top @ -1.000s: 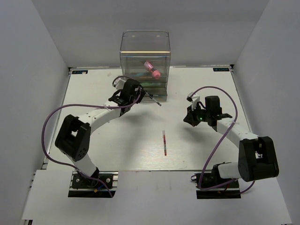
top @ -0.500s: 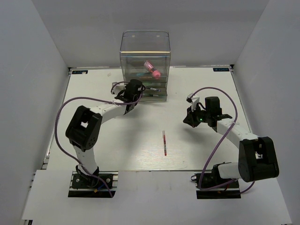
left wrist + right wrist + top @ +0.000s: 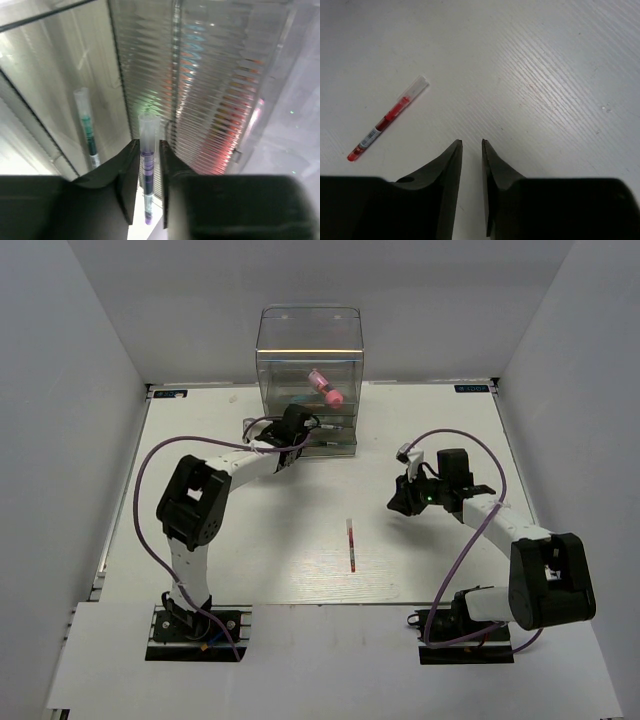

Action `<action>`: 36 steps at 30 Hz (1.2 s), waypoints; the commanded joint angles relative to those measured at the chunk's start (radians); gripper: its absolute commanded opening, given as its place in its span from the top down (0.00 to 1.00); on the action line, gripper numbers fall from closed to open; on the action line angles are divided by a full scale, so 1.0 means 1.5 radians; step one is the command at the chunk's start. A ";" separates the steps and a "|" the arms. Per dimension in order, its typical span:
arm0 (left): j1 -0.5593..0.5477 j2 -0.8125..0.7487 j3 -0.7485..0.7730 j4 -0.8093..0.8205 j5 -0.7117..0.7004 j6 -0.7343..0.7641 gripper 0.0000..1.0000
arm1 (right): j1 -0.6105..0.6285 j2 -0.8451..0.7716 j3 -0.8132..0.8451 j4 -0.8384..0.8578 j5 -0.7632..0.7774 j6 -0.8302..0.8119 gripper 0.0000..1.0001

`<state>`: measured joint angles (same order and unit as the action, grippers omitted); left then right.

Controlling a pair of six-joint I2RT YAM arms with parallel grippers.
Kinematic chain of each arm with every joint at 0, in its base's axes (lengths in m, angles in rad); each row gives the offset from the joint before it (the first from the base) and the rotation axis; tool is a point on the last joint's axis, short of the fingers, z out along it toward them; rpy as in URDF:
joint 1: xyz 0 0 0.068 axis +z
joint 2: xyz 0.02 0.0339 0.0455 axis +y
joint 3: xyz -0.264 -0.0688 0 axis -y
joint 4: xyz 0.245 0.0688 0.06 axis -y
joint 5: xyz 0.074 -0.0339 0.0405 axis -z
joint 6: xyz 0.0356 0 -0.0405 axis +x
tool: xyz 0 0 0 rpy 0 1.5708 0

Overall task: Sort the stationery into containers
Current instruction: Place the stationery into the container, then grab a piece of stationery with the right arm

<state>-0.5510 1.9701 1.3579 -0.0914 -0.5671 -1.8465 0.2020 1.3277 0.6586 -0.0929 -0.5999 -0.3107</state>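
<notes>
The clear organiser (image 3: 310,340) stands at the back of the table, with a stubby pink cylinder (image 3: 325,388) in its upper compartment. My left gripper (image 3: 297,425) is pressed up to the organiser's drawer front and has opened slightly around a thin purple pen (image 3: 147,170), whose clear cap points into the ribbed plastic (image 3: 200,90). A green pen (image 3: 87,130) lies behind the clear wall to the left. A red pen (image 3: 351,544) (image 3: 387,119) lies on the table's middle. My right gripper (image 3: 400,502) (image 3: 471,142) hovers to the right of it, slightly open with nothing between its fingers.
White walls enclose the table on three sides. Purple cables loop from both arms over the table. The left arm's elbow (image 3: 190,505) stands left of centre.
My left gripper has carried the purple pen down to the organiser's drawer front. My right gripper's jaws have parted a little, and it has shifted slightly left.
</notes>
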 commanded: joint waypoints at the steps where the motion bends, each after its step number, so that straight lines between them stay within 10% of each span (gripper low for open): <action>1: 0.001 -0.005 0.030 -0.074 -0.025 -0.022 0.66 | 0.001 -0.022 0.005 -0.023 -0.050 -0.021 0.68; 6: 0.001 -0.005 0.030 -0.090 -0.025 -0.029 0.43 | -0.001 -0.022 0.003 -0.037 -0.088 -0.023 0.61; 14: 0.001 -0.051 -0.014 -0.024 0.005 0.011 0.33 | 0.022 -0.008 0.013 -0.051 -0.121 -0.013 0.58; 21: -0.005 -0.204 -0.105 -0.016 0.094 0.201 0.29 | 0.131 0.087 0.097 -0.095 0.002 0.071 0.62; 28: 0.001 -0.386 -0.242 -0.148 0.103 0.332 0.02 | 0.220 0.191 0.187 -0.128 0.149 0.136 0.51; 36: -0.013 -0.554 -0.365 -0.189 0.119 0.410 0.01 | 0.296 0.245 0.217 -0.152 0.259 0.175 0.48</action>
<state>-0.5556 1.2160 0.8501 -0.3267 -0.4103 -1.3193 0.6182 1.6714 0.9325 -0.2779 -0.3023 -0.0891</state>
